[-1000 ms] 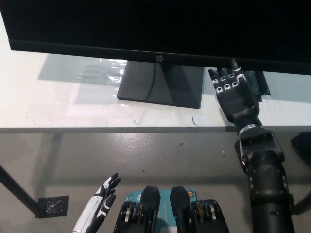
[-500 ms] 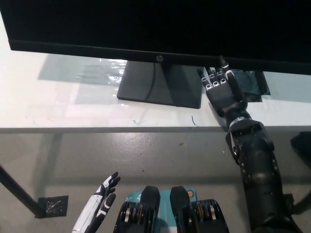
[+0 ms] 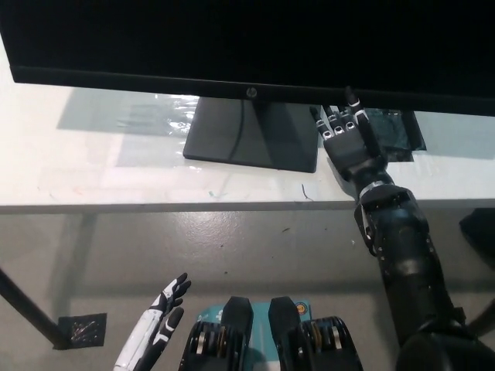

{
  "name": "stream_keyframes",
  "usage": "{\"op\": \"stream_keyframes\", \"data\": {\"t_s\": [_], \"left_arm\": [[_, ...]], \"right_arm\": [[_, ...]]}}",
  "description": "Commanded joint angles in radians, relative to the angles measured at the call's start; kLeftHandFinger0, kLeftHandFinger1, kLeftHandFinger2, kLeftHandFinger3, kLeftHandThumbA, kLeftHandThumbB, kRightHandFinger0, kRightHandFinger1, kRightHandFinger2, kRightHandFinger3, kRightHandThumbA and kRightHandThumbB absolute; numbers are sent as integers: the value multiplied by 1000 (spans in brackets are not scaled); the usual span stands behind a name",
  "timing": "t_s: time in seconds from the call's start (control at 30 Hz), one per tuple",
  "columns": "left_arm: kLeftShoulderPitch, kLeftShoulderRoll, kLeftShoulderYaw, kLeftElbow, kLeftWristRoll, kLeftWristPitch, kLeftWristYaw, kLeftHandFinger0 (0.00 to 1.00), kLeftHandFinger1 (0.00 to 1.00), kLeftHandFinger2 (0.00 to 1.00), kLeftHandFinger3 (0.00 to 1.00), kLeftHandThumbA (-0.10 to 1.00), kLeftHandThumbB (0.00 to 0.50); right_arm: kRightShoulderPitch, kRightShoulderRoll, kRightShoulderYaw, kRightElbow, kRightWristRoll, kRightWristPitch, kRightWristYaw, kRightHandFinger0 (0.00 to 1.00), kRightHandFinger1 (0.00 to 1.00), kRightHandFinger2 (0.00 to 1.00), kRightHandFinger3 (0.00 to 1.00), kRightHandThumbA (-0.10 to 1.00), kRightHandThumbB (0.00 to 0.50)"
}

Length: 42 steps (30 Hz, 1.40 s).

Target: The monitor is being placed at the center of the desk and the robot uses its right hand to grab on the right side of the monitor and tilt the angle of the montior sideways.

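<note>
1. Black monitor across the whole top of the frame, lower bezel running from the upper left edge to the upper right, a small logo at its middle.
2. Dark rectangular monitor base just below the bezel, slightly left of centre, standing on the white worktop; a thin cable down its middle.
3. Black right robot hand right of centre, just beside the right edge of the base, raised over the worktop.
4. Fingers apart and stretched upward, tips at the lower bezel right of the logo; touching or only just short of it, cannot tell.
5. Nothing clamped in that robot hand; palm side toward the camera, back of the hand hidden.
6. Black right arm from the lower right corner up to the wrist at the front edge of the worktop.
7. Dark flat patch on the worktop behind and right of the fingers, under the bezel.
8. Grey floor below the worktop edge; a dark leg slanting at the lower left.
9. White left robot hand resting at the lower left, low over the floor, fingers apart, holding nothing.
</note>
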Motion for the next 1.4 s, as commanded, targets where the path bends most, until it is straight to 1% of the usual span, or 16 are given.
{"op": "stream_keyframes", "data": {"t_s": [0.0, 0.13, 0.23, 0.33, 0.43, 0.5, 0.63, 0.77, 0.8, 0.83, 0.9, 0.93, 1.1, 1.17, 1.37], "left_arm": [[-11, 13, -7, -18, 8, -39, 25, 1000, 1000, 1000, 1000, 1000, 349], [-16, 12, -7, -19, 8, -39, 26, 1000, 1000, 1000, 1000, 1000, 350], [-16, 11, -5, -19, 6, -39, 25, 1000, 1000, 1000, 1000, 1000, 352], [-16, 12, -2, -22, 2, -39, 19, 1000, 1000, 1000, 1000, 1000, 345], [-16, 12, -2, -22, 2, -39, 19, 1000, 1000, 1000, 1000, 1000, 343], [-15, 12, -3, -18, 5, -39, 24, 1000, 1000, 1000, 1000, 1000, 338], [-15, 11, -2, -13, 2, -39, 25, 1000, 1000, 1000, 1000, 1000, 334], [-17, 11, -3, -14, 4, -39, 27, 1000, 1000, 1000, 1000, 1000, 330], [-16, 10, -3, -12, 5, -39, 26, 1000, 1000, 1000, 1000, 1000, 332], [-15, 6, -3, -10, 2, -39, 23, 1000, 1000, 1000, 1000, 1000, 333], [-15, 7, -3, -11, 2, -39, 20, 1000, 1000, 1000, 1000, 1000, 334], [-19, 8, -3, -11, 1, -39, 21, 1000, 1000, 1000, 1000, 1000, 326], [-19, 10, 1, -16, -3, -39, 16, 1000, 1000, 1000, 1000, 1000, 324], [-18, 11, -1, -14, 1, -39, 19, 1000, 1000, 1000, 1000, 1000, 325], [-15, 11, -2, -13, 4, -39, 23, 1000, 1000, 1000, 1000, 1000, 328]], "right_arm": [[-121, -21, -20, 68, -46, -68, 22, 1000, 1000, 1000, 1000, 1000, 316], [-167, -35, -49, 173, -58, -86, 26, 1000, 1000, 1000, 1000, 1000, 335], [-180, -40, -62, 207, -68, -97, 39, 1000, 1000, 1000, 1000, 1000, 335], [-219, -51, -71, 286, -84, -127, 38, 1000, 1000, 1000, 1000, 1000, 317], [-225, -54, -78, 302, -89, -134, 45, 1000, 1000, 1000, 1000, 1000, 317], [-249, -61, -75, 348, -112, -154, 31, 1000, 1000, 1000, 1000, 1000, 332], [-262, -61, -80, 386, -127, -169, 15, 1000, 1000, 1000, 1000, 1000, 330], [-267, -63, -91, 400, -136, -171, 16, 1000, 1000, 1000, 1000, 1000, 326], [-267, -63, -94, 405, -138, -172, 16, 1000, 1000, 1000, 1000, 1000, 313], [-269, -63, -96, 413, -141, -175, 12, 1000, 1000, 1000, 1000, 1000, 311], [-275, -62, -107, 419, -140, -179, -8, 1000, 1000, 1000, 1000, 1000, 325], [-277, -63, -108, 421, -142, -178, -4, 1000, 1000, 1000, 1000, 1000, 328], [-275, -62, -105, 420, -158, -177, 8, 1000, 1000, 1000, 1000, 1000, 318], [-272, -65, -106, 421, -162, -177, 10, 1000, 1000, 1000, 1000, 1000, 326], [-268, -66, -109, 419, -172, -176, 16, 1000, 1000, 1000, 1000, 1000, 322]]}}
